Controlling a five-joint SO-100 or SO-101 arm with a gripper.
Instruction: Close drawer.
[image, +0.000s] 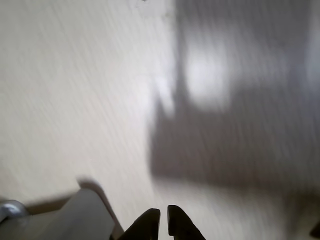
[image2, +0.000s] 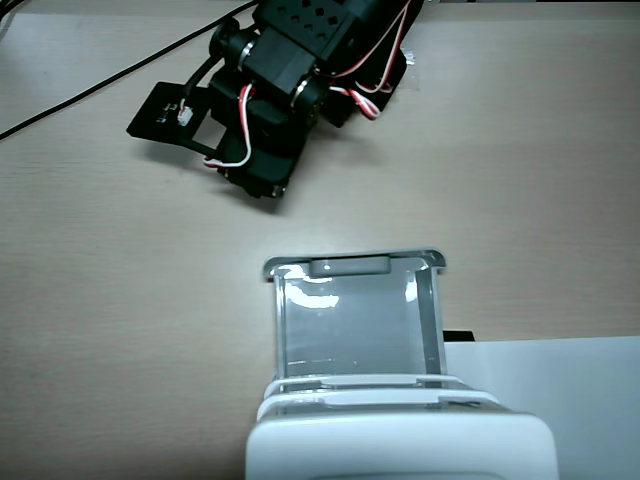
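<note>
In the fixed view the drawer (image2: 355, 325) is a translucent grey tray pulled far out of the white rounded cabinet (image2: 400, 445). Its pale front rim and handle tab (image2: 350, 266) face the arm. My black gripper (image2: 265, 190) hangs above the table, a short way beyond the handle tab and left of it, not touching it. In the blurred wrist view the two black fingertips (image: 164, 222) stand close together with only a thin gap and hold nothing. The drawer cannot be made out in that view.
A flat white paper sheet (image2: 560, 390) lies right of the cabinet. A black cable (image2: 100, 90) and a black flat plate (image2: 165, 110) lie at the left in the fixed view. A pale grey shape (image: 75, 217) shows at the wrist view's lower left.
</note>
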